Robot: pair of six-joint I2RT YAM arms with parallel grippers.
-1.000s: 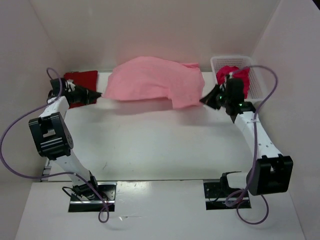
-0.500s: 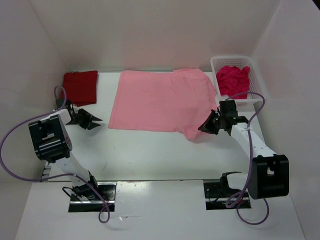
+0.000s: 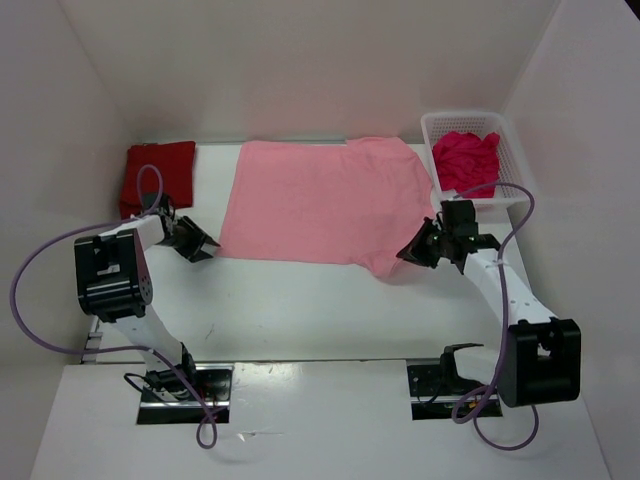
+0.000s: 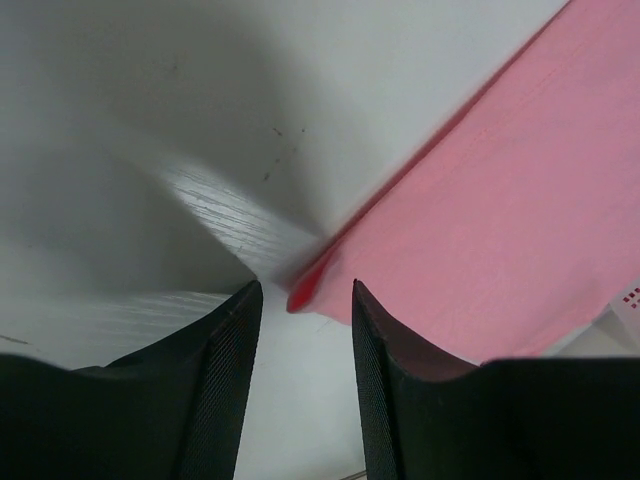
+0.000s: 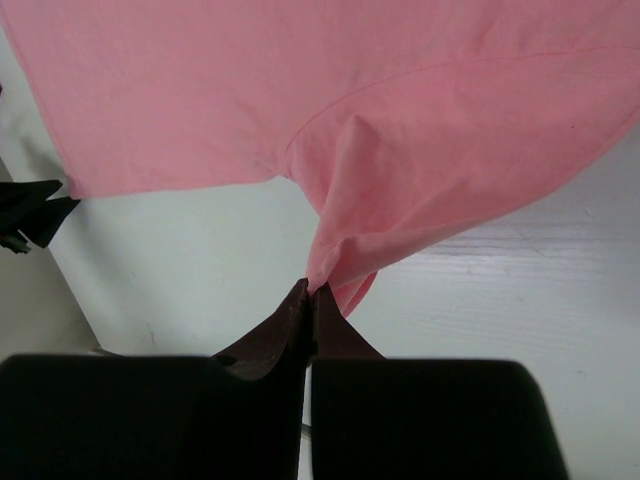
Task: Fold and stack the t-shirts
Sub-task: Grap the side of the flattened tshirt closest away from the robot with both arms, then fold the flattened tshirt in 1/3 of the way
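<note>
The white table (image 3: 300, 310) lies bare on the near side of both grippers. Between them the light pink t-shirt (image 3: 320, 205) is spread flat. Its long axis runs from the left gripper (image 3: 212, 248) at the hem end to the right gripper (image 3: 403, 255) at the sleeves. Beyond the right gripper stands the white basket (image 3: 512, 150), holding the crimson t-shirt (image 3: 465, 160). Behind the left gripper lies the folded dark red t-shirt (image 3: 160, 175). The left jaws stand apart and empty, with the hem corner just ahead. The right jaws pinch a sleeve fold.
</note>
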